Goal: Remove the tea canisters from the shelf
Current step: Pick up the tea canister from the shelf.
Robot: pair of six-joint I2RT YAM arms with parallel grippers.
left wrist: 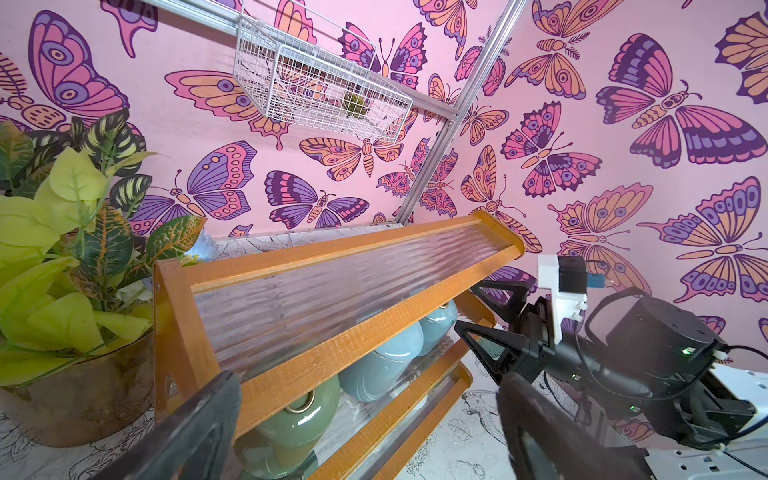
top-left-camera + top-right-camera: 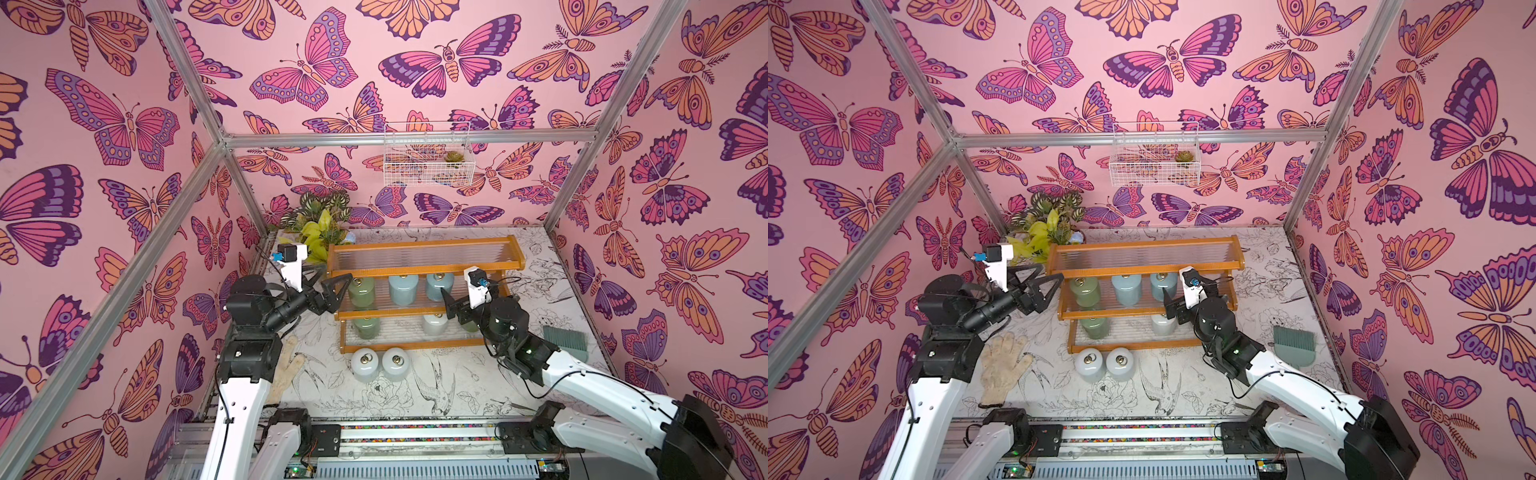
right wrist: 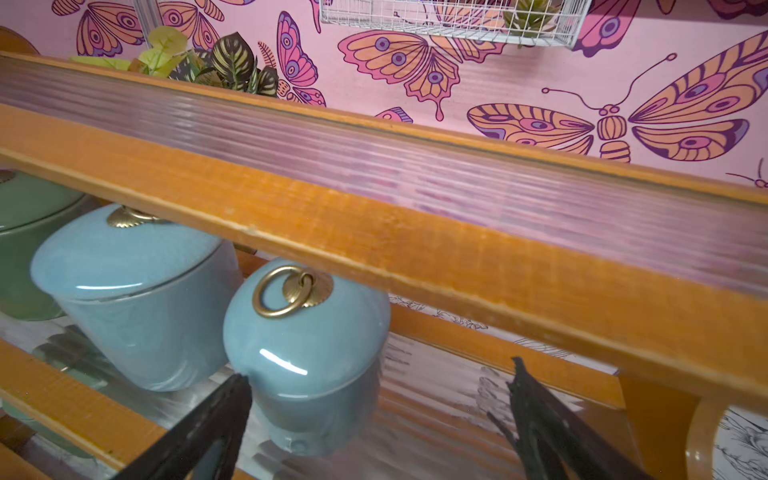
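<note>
Surface: white bird-printed table (image 2: 415, 399) is carrying a glove (image 2: 1003, 368) near left, a brush (image 2: 1293, 345) right.
Room: we are seeing pink butterfly walls (image 2: 332, 62), a wire basket (image 2: 428, 166) hanging far.
Shelf (image 2: 424, 270): standing far centre.
Tea canisters (image 2: 403, 289): six showing on its tiers, two white ones (image 2: 365, 363) just before it.
Left gripper (image 2: 332, 279): released, hovering at shelf's left end.
Right gripper (image 3: 378, 372): released beside a blue canister (image 3: 307, 353).

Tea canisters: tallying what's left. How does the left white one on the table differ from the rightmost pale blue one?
Colour: the white canister is white, the pale blue canister blue. Place: the white canister stands on the table before the shelf; the pale blue canister sits on its middle tier. Both upright, gold ring lids.
</note>
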